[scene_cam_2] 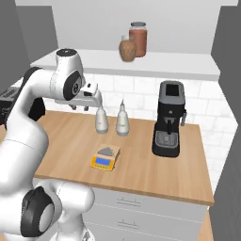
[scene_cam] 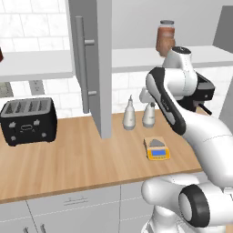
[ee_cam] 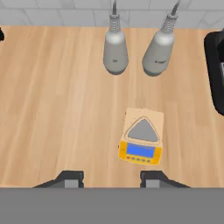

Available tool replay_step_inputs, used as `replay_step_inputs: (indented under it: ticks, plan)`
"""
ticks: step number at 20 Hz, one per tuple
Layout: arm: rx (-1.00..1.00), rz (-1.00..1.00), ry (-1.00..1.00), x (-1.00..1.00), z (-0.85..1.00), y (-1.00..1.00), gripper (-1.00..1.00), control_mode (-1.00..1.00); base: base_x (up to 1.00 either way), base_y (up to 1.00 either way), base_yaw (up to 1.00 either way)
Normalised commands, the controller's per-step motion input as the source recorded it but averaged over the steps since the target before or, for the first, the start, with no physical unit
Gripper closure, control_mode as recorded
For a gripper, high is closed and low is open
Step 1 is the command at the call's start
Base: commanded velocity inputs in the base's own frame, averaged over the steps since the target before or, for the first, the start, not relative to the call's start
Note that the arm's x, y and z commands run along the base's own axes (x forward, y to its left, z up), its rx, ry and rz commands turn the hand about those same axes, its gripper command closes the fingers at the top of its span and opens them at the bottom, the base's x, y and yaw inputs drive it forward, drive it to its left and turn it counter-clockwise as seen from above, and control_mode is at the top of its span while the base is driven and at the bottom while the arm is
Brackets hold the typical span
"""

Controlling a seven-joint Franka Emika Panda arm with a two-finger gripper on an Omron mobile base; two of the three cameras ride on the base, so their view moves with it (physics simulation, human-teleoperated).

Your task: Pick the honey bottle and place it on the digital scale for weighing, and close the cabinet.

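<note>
Jaws wide open on nothing, the gripper (ee_cam: 111,178) hangs above the wooden desk (ee_cam: 52,109), looking down on the digital scale (ee_cam: 141,142) near the desk's front edge. Two whitish bottles (ee_cam: 115,48) stand toward the back edge. On the open cabinet's (scene_cam: 93,63) shelf, the honey bottle (scene_cam_2: 127,50) sits touching the reddish-brown jar (scene_cam_2: 138,38).

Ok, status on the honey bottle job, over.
Gripper empty, above the counter. Honey bottle on the cabinet shelf beside the jar. Digital scale plate bare. Cabinet door open.
</note>
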Motion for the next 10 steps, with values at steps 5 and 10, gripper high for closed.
replay_step_inputs:
  ticks: [5, 10]
  plan:
    - [0.0, 0.0, -0.09, -0.4, 0.04, 0.0, -1.0, -1.0, 0.0, 0.0, 0.0]
    - [0.0, 0.0, -0.2, -0.35, 0.42, 0.0, -1.0, -1.0, 0.0, 0.0, 0.0]
